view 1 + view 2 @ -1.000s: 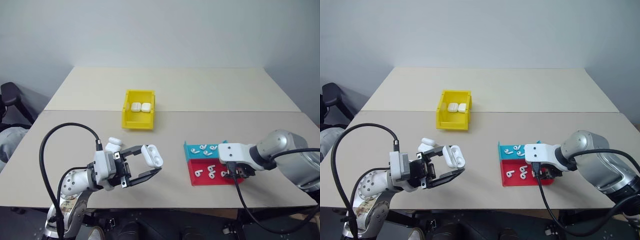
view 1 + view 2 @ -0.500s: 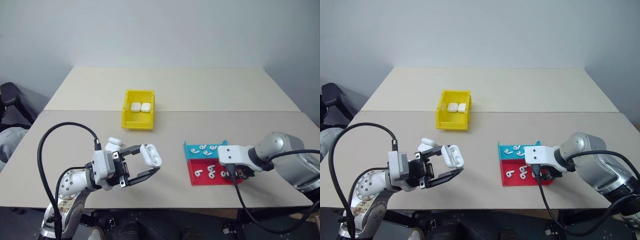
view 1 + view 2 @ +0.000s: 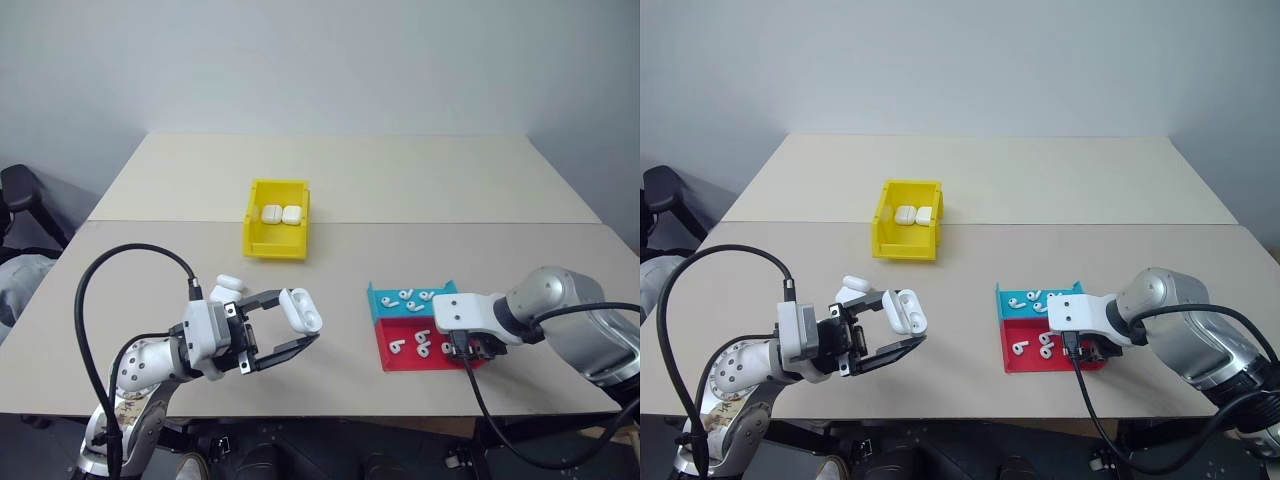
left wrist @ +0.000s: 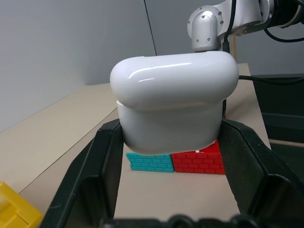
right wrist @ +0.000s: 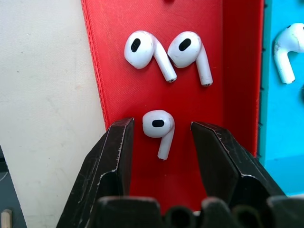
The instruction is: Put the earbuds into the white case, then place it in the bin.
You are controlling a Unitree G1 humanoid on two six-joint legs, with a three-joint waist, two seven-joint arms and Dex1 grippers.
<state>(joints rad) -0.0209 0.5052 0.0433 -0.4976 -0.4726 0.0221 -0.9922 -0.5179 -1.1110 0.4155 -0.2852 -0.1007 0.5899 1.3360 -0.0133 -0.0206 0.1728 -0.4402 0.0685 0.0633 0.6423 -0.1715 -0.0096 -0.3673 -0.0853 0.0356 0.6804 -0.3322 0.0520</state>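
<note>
left gripper point(image 3: 305, 330) was clamped on an open white case point(image 3: 302, 309) held above the table point(image 3: 400, 190), well left of the teal-and-red tray point(image 3: 384, 352), while right gripper point(image 5: 161, 137) hung fingers apart around one earbud point(image 5: 159, 129) in the tray's red half, the yellow bin point(image 3: 277, 243) beyond.

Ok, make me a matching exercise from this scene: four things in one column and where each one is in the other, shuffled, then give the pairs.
Things:
1. open white case
2. two closed cases
3. single earbud
4. right gripper

Places:
A. inside the yellow bin
B. over the red half of the tray
C. between the left gripper's fingers
D. on the red floor between the right gripper's open fingers

Pairs: 1-C, 2-A, 3-D, 4-B
</note>
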